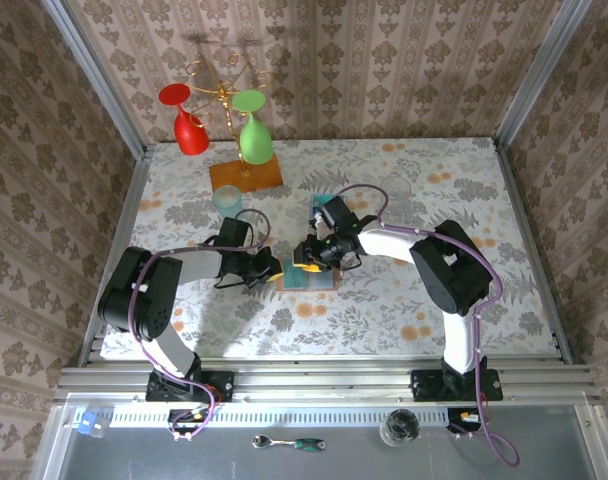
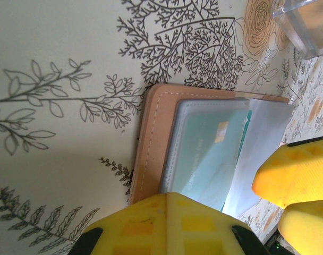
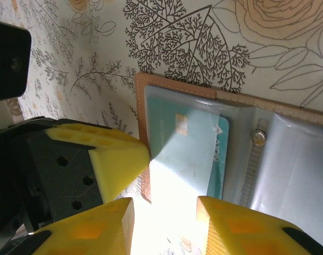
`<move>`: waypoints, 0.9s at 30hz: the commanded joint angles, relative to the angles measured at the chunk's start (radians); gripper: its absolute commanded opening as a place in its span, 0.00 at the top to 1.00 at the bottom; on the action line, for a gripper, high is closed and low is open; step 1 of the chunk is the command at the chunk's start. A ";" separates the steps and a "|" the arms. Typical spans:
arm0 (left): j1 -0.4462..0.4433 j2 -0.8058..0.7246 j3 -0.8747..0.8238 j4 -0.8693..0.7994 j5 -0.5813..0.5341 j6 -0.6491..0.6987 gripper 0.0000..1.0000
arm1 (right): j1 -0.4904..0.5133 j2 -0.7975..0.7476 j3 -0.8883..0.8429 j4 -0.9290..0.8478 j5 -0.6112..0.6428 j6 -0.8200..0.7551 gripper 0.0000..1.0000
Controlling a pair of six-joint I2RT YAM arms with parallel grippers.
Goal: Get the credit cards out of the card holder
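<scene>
The card holder (image 1: 314, 280) lies open on the floral table, tan leather rim (image 2: 151, 143) up and a snap (image 3: 258, 138) on its middle strap. A teal credit card (image 3: 188, 143) sits in its clear sleeve (image 2: 204, 149), with another teal card edge (image 3: 220, 154) behind it. My left gripper (image 2: 169, 195) is shut, its yellow tip resting on the holder's left edge (image 3: 121, 159). My right gripper (image 3: 164, 215) is open, its fingers (image 3: 241, 223) straddling the card's near end. Glare hides whether they touch it. Those right fingers (image 2: 299, 175) also appear beside the holder.
At the back left stands a glass rack on an orange wooden base (image 1: 246, 175), holding a red glass (image 1: 189, 125) and a green glass (image 1: 254, 138). A clear cup (image 1: 227, 198) stands close behind the left arm, and another clear glass (image 1: 397, 187) is behind the right arm.
</scene>
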 commanded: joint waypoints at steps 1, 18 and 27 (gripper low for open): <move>0.006 0.022 -0.004 -0.026 -0.003 0.028 0.99 | 0.004 0.034 0.028 -0.029 -0.018 -0.014 0.64; 0.011 0.037 -0.002 -0.026 0.008 0.032 1.00 | 0.015 0.081 0.057 -0.018 -0.052 -0.012 0.72; 0.016 0.038 -0.004 -0.026 0.011 0.034 1.00 | 0.016 0.086 0.079 -0.121 0.008 -0.046 0.71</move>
